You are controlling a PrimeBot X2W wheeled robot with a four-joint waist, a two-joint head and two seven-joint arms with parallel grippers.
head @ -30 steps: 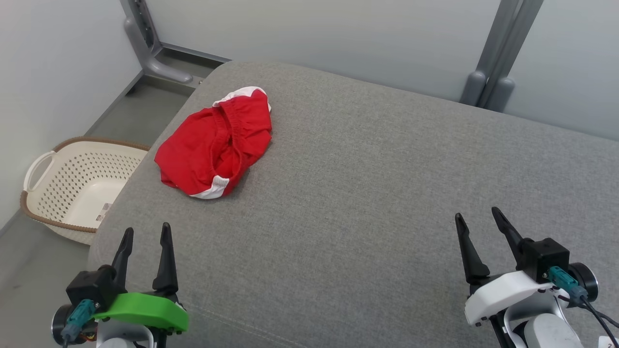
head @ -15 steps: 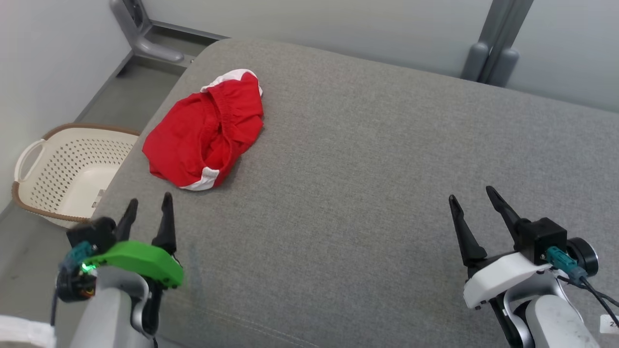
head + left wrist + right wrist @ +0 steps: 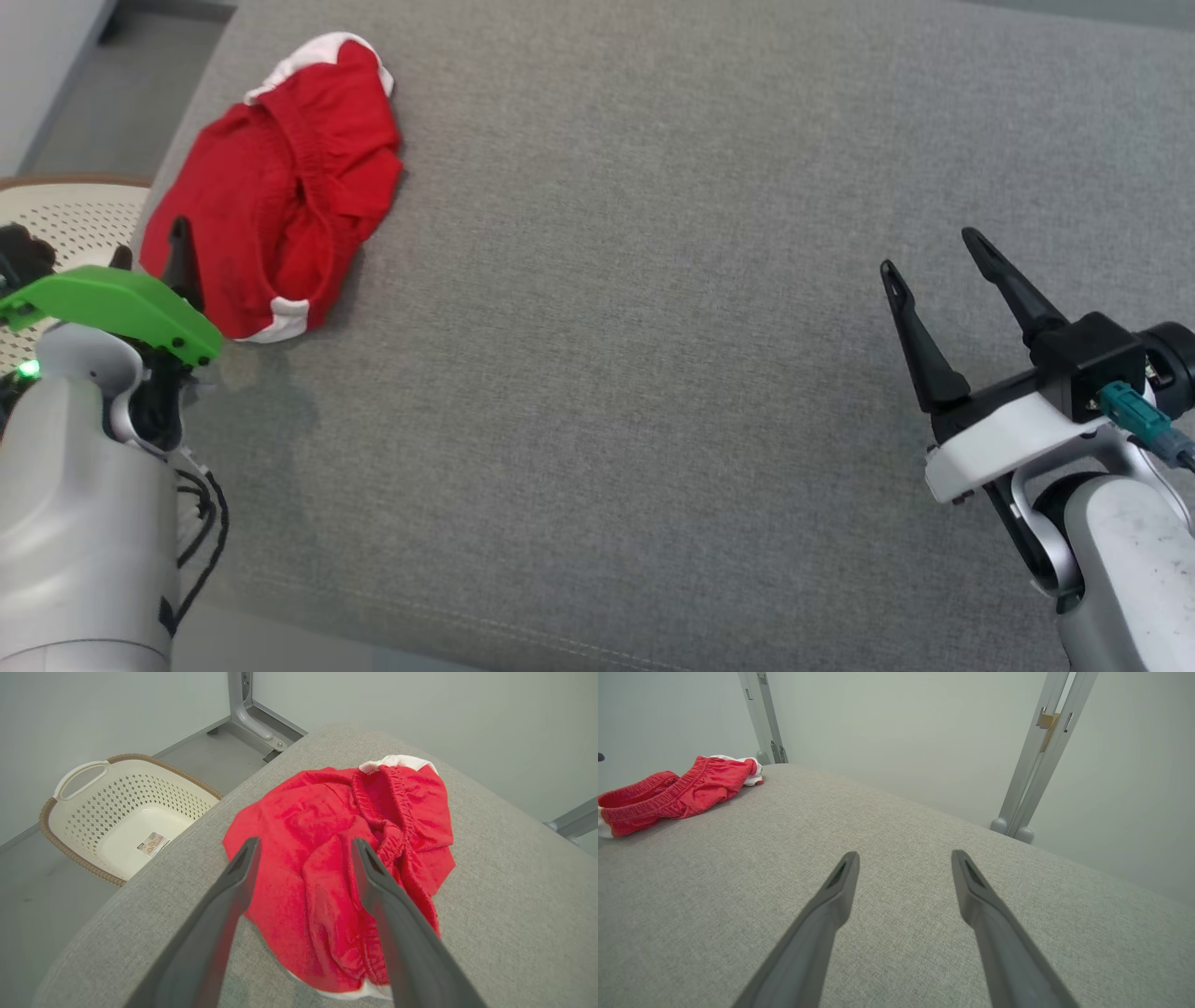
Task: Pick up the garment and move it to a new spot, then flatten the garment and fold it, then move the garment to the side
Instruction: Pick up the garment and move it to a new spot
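Note:
The garment (image 3: 280, 177), red shorts with white trim and an elastic waistband, lies crumpled near the far left corner of the grey padded surface (image 3: 653, 373). My left gripper (image 3: 149, 245), under a green cover, stands open at the garment's near left edge. In the left wrist view the left gripper (image 3: 304, 842) straddles the garment (image 3: 406, 807) from above with nothing clamped between its fingers. My right gripper (image 3: 928, 250) is open over bare fabric at the right, far from the shorts. In the right wrist view the right gripper (image 3: 904, 855) points across the surface, with the garment (image 3: 677, 793) far left.
A cream perforated laundry basket (image 3: 84, 772) with a brown rim sits on the floor just past the surface's left edge, also seen as the basket (image 3: 65, 210) in the head view. Grey metal posts (image 3: 1036, 765) and a pale wall stand behind the surface.
The head camera has tipped down and closer. My left arm has reached forward, bringing its open fingers to the shorts. The right gripper stays open; the garment has not moved.

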